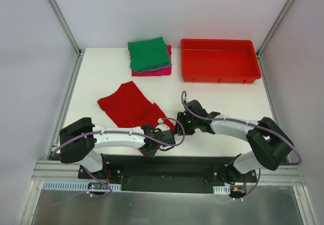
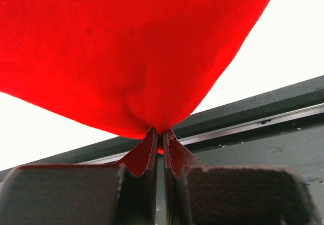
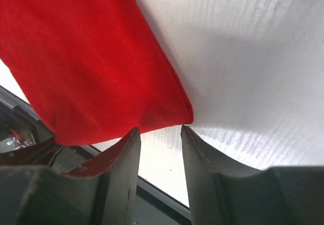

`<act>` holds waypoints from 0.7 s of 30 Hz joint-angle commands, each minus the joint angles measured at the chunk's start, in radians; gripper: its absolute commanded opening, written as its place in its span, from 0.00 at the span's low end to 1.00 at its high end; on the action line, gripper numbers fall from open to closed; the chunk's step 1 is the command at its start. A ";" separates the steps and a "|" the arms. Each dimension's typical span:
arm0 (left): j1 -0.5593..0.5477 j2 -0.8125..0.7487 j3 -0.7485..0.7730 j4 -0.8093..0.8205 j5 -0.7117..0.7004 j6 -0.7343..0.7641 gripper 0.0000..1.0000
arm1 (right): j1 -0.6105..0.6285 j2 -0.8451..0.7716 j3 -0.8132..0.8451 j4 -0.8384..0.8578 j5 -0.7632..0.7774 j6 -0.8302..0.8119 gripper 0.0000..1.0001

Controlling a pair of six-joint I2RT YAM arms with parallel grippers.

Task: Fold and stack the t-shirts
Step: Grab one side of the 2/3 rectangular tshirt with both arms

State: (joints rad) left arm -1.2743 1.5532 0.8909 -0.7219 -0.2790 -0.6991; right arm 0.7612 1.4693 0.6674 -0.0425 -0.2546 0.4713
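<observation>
Red t-shirt [image 1: 129,106] spread loosely on the near half of the table [image 1: 101,78].
Left gripper [image 2: 161,134] is clamped tight on a pinch of its cloth; right gripper [image 3: 159,131] has jaws apart at the shirt's corner, gripping nothing. Folded shirts [image 1: 149,57] sit stacked at the far edge beside the red bin [image 1: 220,60].

The right gripper [image 3: 159,131] holds its two dark fingers [image 3: 119,169] apart, and bare white table [image 3: 243,58] shows in the gap between them. A hemmed corner of the red t-shirt [image 3: 86,58] lies just beyond the fingertips. The cloth spreads away to one side, its edge reaching one fingertip. That finger carries a red tint. A dark rail [image 3: 20,119] runs along the table edge under the cloth.
</observation>
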 commanded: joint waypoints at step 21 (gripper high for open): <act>-0.008 -0.125 -0.004 0.032 0.055 0.038 0.00 | 0.004 0.045 0.032 -0.037 0.161 0.024 0.01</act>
State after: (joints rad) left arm -1.2747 1.4895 0.8661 -0.6857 -0.2703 -0.6868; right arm 0.7628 1.5658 0.7216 -0.0162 -0.1604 0.5140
